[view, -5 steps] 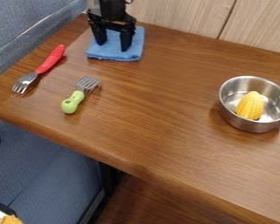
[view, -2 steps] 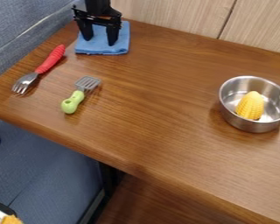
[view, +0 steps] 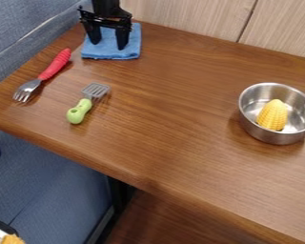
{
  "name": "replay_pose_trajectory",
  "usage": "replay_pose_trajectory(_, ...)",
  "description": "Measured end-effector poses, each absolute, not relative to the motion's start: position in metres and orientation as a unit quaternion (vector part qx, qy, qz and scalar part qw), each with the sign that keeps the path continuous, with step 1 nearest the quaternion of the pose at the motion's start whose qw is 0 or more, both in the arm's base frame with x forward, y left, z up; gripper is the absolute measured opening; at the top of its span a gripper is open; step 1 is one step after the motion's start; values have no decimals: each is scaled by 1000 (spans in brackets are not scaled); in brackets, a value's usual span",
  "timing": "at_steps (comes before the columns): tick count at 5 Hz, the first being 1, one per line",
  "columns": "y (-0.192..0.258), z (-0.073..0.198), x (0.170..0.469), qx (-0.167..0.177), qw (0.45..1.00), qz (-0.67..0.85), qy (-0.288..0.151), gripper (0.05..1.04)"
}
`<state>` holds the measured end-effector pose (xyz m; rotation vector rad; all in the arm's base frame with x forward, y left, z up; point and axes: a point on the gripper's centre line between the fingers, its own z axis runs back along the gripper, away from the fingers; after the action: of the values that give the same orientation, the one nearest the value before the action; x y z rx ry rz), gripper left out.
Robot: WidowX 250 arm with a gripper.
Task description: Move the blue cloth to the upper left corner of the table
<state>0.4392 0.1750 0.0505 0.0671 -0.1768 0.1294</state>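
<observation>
While a steel pot (view: 269,137) stands nearer, the blue cloth (view: 131,50) lies far left under a spread gripper (view: 108,46)

Nearest the camera, the wooden table's (view: 180,171) front edge slants down to the right. Beyond it, the pot stands at the right with 1 yellow corn cob (view: 273,116) inside. Across at the left, a spatula (view: 79,110) has its green handle nearer and its slotted head away to the upper right. Past it, a fork (view: 51,68) aims its tines down-left, its red handle up-right.

Farther off, the cloth lies flat near the table's upper left corner. Its outline looks squarish, the near edge running almost straight across the view and the sides running away; the gripper covers part, so its long axis cannot be told. The gripper hangs above, its 2 fingers wide apart, both tips against the cloth in the view. Pale wall panels (view: 193,19) rise behind.
</observation>
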Motion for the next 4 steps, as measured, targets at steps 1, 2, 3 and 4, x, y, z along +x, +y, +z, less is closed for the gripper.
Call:
replay_pose_trajectory(1,178,55,434,42,993,74,-86,1000)
replay_pose_trajectory(2,177,69,434,43,991,80,-102,1000)
replay_pose_trajectory(3,180,91,429,60,988,89,-111,1000)
replay_pose_trajectory(4,177,112,416,68,984,103,-129,1000)
